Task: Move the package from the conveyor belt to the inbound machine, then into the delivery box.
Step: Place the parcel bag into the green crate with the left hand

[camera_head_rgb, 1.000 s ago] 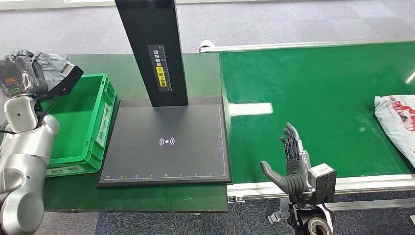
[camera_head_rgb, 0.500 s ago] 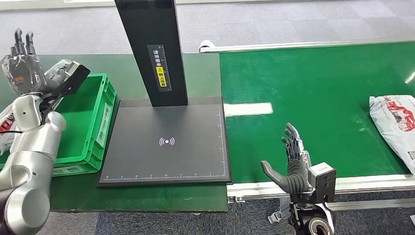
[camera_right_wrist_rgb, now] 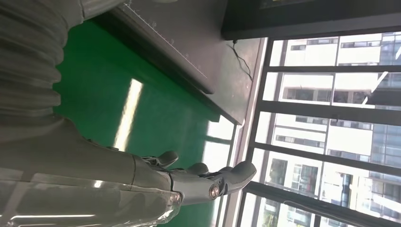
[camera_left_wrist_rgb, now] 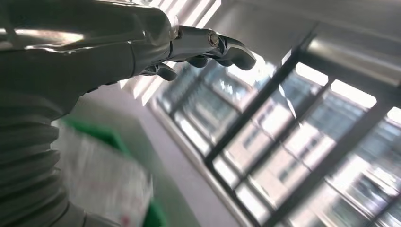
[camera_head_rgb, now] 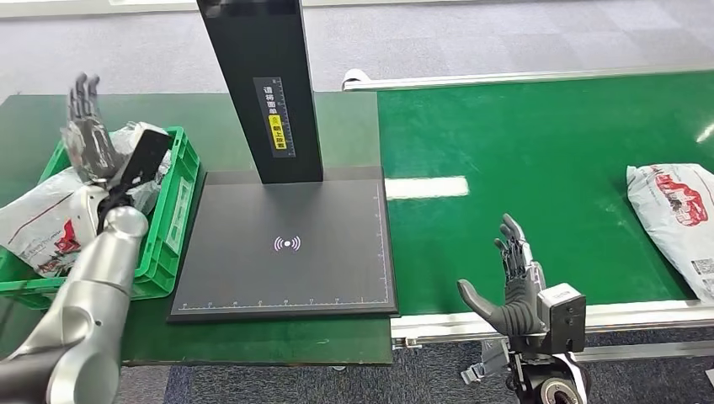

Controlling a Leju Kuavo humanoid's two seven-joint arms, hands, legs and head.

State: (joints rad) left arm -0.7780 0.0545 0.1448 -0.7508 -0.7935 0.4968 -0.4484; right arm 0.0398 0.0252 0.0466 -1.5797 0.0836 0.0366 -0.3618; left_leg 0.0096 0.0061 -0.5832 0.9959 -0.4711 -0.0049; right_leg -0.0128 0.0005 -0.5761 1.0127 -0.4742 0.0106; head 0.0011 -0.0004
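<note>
Since a second ago, the left hand [camera_head_rgb: 88, 139] has moved across above the green box [camera_head_rgb: 173, 210] with its fingers spread wide, holding nothing. One bag [camera_head_rgb: 46, 223] now lies in the box, leaning over its left edge, where before the hand held a crumpled bag over it. On the green belt [camera_head_rgb: 539, 160], the next bag [camera_head_rgb: 678, 215] has moved a bit closer from the far right side. The right hand [camera_head_rgb: 514, 290] stays low at the near edge of the belt, open wide and holding nothing, and it has barely moved.

So one bag looks done. The bag on the belt is left to do: I think the right hand must pick it up, put it on the black scanner plate [camera_head_rgb: 286, 244] on the surface, and then it goes into the box
</note>
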